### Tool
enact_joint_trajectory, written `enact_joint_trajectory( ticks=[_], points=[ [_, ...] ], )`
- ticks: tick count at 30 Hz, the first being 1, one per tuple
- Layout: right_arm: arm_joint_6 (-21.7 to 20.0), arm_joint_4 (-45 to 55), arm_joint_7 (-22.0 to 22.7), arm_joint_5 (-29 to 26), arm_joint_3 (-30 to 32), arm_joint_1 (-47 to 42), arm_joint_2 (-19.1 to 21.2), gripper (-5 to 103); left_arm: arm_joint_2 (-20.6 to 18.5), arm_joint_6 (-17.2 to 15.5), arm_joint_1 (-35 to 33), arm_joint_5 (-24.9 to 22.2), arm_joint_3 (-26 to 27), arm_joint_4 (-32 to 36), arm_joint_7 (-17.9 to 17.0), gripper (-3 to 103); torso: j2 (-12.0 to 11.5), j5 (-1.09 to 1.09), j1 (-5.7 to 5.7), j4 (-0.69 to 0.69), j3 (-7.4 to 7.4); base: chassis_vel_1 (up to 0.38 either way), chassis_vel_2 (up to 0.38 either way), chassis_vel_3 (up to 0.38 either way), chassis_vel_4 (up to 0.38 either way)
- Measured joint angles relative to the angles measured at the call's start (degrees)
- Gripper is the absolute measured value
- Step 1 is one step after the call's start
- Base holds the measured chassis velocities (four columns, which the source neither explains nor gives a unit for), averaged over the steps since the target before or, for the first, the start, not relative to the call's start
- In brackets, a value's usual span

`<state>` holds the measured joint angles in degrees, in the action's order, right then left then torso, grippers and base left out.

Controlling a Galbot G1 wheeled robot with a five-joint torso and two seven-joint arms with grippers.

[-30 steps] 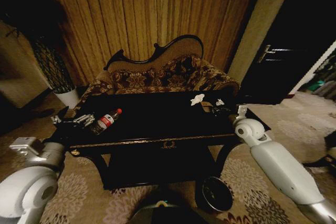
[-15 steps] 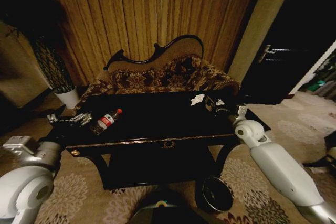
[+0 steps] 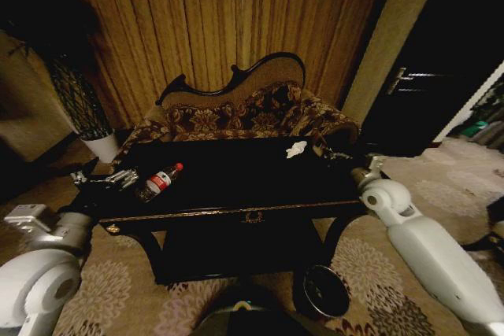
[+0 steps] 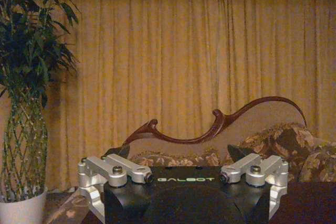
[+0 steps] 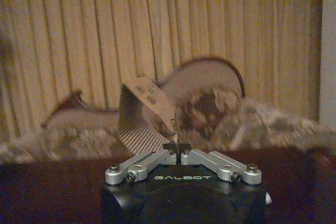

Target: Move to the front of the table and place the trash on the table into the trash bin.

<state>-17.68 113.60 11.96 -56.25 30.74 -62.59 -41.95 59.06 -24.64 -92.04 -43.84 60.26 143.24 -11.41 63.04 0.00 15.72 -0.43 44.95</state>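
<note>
Head view: right pincer raised beside paper scrap.

one black table stands in front of me, and on it lies one plastic bottle near the left edge. toward the far right corner i count one clear white paper scrap; anything more there is too dark to tell. one round bin sits on the carpet by the table's front right leg. one floral sofa stands behind, and one plant in a white pot off the far left corner. two robot arms reach in, each with one gripper: left, right.
</note>
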Motion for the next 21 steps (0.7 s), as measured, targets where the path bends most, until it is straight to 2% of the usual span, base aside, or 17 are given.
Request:
enact_joint_trajectory(
  ticks=[3, 7, 13, 21],
  points=[
    [2.69, 4.55, -0.01, -0.23, 2.18, -3.53, 0.0, 0, 0.26, 0.07, 0.48, 0.07, -0.38, 0.0, 0.02, 100, 0.0, 0.0, 0.0, 0.0, 0.0, 0.0, 0.0, 0.0, 0.0],
    [3.43, 7.72, 0.17, 0.02, 3.08, -5.48, -0.86, 0, 0.12, 0.09, 0.86, 0.07, -0.43, 0.0, 0.02, 100, 0.0, 0.01, 0.0, 0.01, 0.0, 0.0, 0.0, 0.0, 0.0],
    [-0.62, 14.48, 2.38, 1.67, 6.83, -9.86, -2.91, 0, -0.14, 0.13, 0.71, -0.14, 0.46, 0.0, 0.02, 100, 0.01, 0.0, 0.0, 0.01, 0.0, 0.0, 0.0, 0.0, 0.0],
    [-1.23, 17.22, 2.53, 2.97, 10.83, -14.22, -4.17, 0, 0.15, 0.18, 0.76, -0.19, 0.39, 0.0, 0.08, 100, 0.0, 0.0, 0.0, 0.0, 0.0, 0.0, 0.0, 0.0, 0.0]
  ],
)
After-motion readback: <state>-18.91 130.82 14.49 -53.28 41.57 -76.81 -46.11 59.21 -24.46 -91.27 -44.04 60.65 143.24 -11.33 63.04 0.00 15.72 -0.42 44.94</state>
